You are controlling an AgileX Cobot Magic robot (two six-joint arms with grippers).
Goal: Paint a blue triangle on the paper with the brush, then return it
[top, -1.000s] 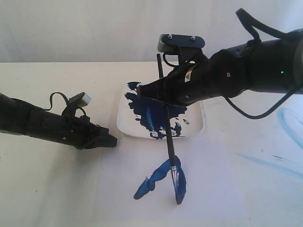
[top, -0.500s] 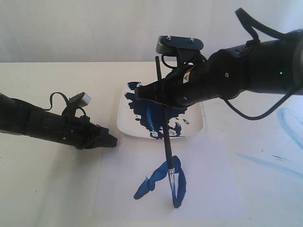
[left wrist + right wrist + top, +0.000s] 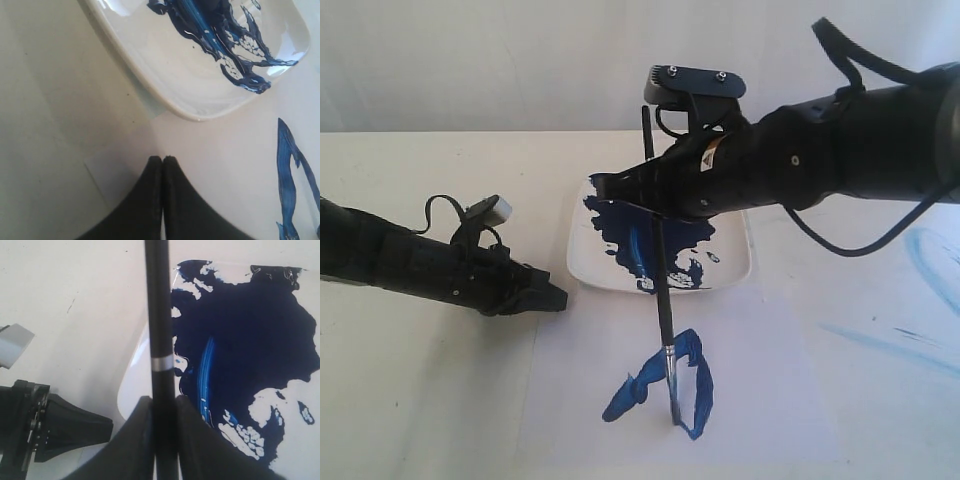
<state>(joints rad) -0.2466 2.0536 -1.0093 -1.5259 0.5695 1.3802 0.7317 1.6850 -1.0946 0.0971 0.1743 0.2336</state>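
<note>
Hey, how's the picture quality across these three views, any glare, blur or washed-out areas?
Exterior view: soft and overexposed, the paper barely stands out from the table. Left wrist view: bright glare on the plate corner, the left gripper slightly blurred up close. Right wrist view: the brush handle soft-edged, small glints on the navy paint.

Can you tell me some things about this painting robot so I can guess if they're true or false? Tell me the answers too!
1. The right gripper is holding the brush. True.
2. The left gripper is grabbing the plate. False: it is shut on nothing, beside the plate and not touching it.
3. The paint on the plate is red. False: it is dark blue.
4. The brush tip points down at the paper. True.
5. The blue triangle is finished. False: its bottom side is not painted yet.
</note>
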